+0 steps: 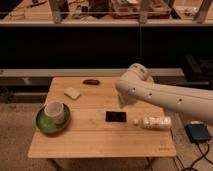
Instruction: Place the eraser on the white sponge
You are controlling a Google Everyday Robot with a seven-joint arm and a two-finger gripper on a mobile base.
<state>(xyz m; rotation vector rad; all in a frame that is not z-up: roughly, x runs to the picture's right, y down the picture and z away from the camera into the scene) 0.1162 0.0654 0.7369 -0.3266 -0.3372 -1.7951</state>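
Eraser (118,116) lies flat mid-table, unlifted, well apart from the white sponge (72,92) at far left; gripper (124,101) hangs just beyond it, its purpose there unclear, grip state untellable.

A lab or workshop is suggested. Far behind the claw (126,100), which is dimly seen under the bend of the white arm (165,95) above the middle of the desk (100,142), a long bench (100,21) is cluttered with gear. Right of the claw, a dark box (198,132) is laid on the floor (20,130).
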